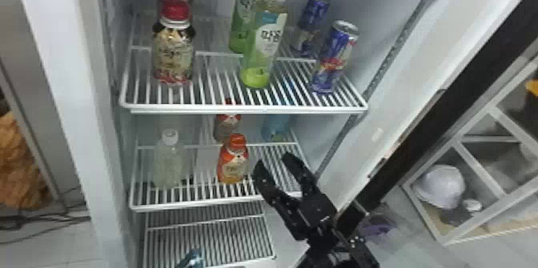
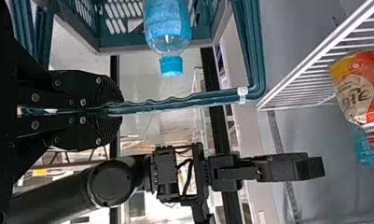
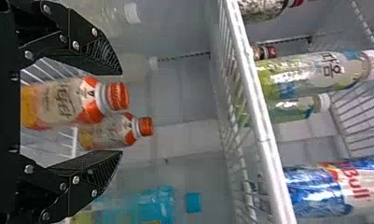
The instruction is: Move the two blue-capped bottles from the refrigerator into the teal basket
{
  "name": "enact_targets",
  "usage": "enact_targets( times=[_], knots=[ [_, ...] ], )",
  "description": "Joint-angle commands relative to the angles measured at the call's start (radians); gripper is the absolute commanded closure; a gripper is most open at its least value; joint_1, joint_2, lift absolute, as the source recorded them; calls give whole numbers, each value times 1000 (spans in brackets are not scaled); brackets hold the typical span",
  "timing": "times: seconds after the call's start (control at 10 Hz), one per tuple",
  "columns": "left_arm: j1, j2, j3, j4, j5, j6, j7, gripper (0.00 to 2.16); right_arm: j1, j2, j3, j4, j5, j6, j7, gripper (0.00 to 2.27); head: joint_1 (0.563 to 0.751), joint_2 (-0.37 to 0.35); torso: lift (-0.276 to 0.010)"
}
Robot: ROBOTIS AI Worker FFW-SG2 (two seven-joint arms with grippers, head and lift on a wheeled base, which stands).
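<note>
My right fingers (image 3: 96,53) are standing open, gripping nothing; my left fingers (image 2: 93,86) are clamping the rim of the teal basket (image 2: 175,101). One blue-capped bottle (image 2: 168,23) is resting in the basket; the remaining blue bottle (image 3: 152,203) is standing on the refrigerator's middle shelf, past the orange-capped bottles (image 3: 117,95). Handling guess: probably moderately heavy if full, smooth, maybe slippery, thin plastic giving under a hard squeeze, not fragile. I'd be taking it mid-body, below the shoulder, squeezing evenly, skipping the cap.
</note>
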Motion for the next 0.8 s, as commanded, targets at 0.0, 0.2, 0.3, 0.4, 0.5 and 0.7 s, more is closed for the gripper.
enact_targets(
  times=[0.0, 0.2, 0.3, 0.4, 0.5, 0.7],
  knots=[
    [4, -1, 3, 0, -1, 0, 0, 1108, -19, 5, -1, 13, 25, -39, -24, 456, 695, -350, -136],
    [2, -1, 3, 0, -3, 0, 0, 1108, -63, 17, 0, 67, 48, -110, -81, 456, 695, -350, -136],
    [2, -1, 1, 0, -3, 0, 0, 1108, -88, 22, 0, 102, 59, -132, -102, 456, 695, -350, -136],
    [0, -1, 4, 0, -6, 0, 0, 1108, -112, 29, 0, 139, 79, -157, -122, 456, 695, -350, -136],
    [0, -3, 1, 0, -6, 0, 3, 1108, -137, 34, 2, 178, 89, -184, -147, 456, 695, -350, -136],
    [-5, -3, -6, 0, -6, 0, 6, 1108, -193, 35, 12, 276, 93, -243, -200, 456, 695, -350, -136]
  ],
)
